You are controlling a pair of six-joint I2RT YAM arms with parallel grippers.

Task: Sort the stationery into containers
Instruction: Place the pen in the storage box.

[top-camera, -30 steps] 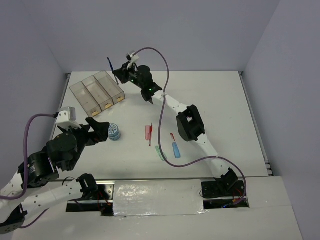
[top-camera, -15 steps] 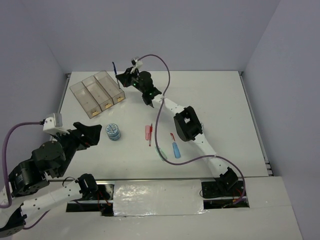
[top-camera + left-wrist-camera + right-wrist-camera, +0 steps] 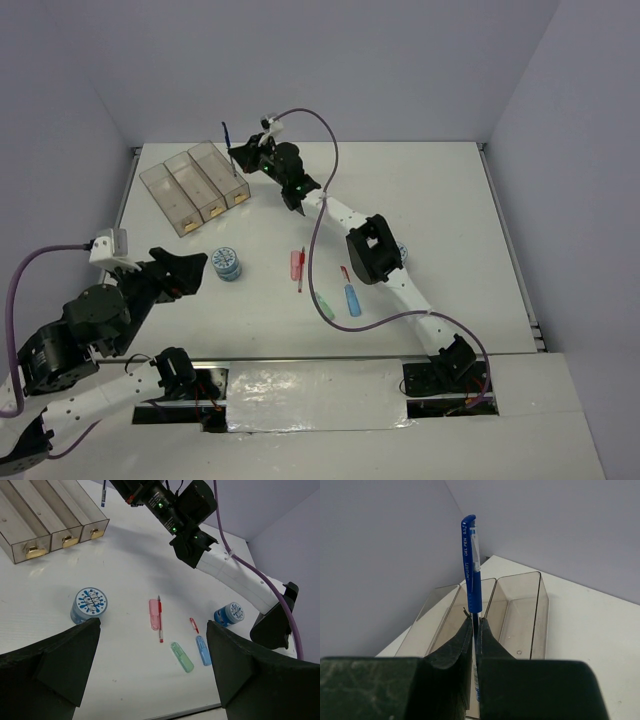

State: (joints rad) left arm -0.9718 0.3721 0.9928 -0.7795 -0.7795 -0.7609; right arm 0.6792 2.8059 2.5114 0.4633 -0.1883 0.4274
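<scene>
Clamping a blue gel pen (image 3: pixel 471 560) upright between its fingers, the right end effector (image 3: pixel 475 630) hangs near the far end of the three joined clear bins (image 3: pixel 535 610); the left end effector (image 3: pixel 152 625) gapes empty above the worktop (image 3: pixel 125 680); a blue jar (image 3: pixel 89 605) sits just beside one finger; pink bar (image 3: pixel 153 614) and red pen (image 3: pixel 160 620) lie between its fingers.

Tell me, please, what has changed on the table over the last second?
The left claw, open, pulled back from the blue jar toward the near left edge, without taking it. The right claw, shut on the blue pen, shifted only slightly above the bins. Nothing was picked up or released; the blue jar, bins and red pen stayed put.
</scene>
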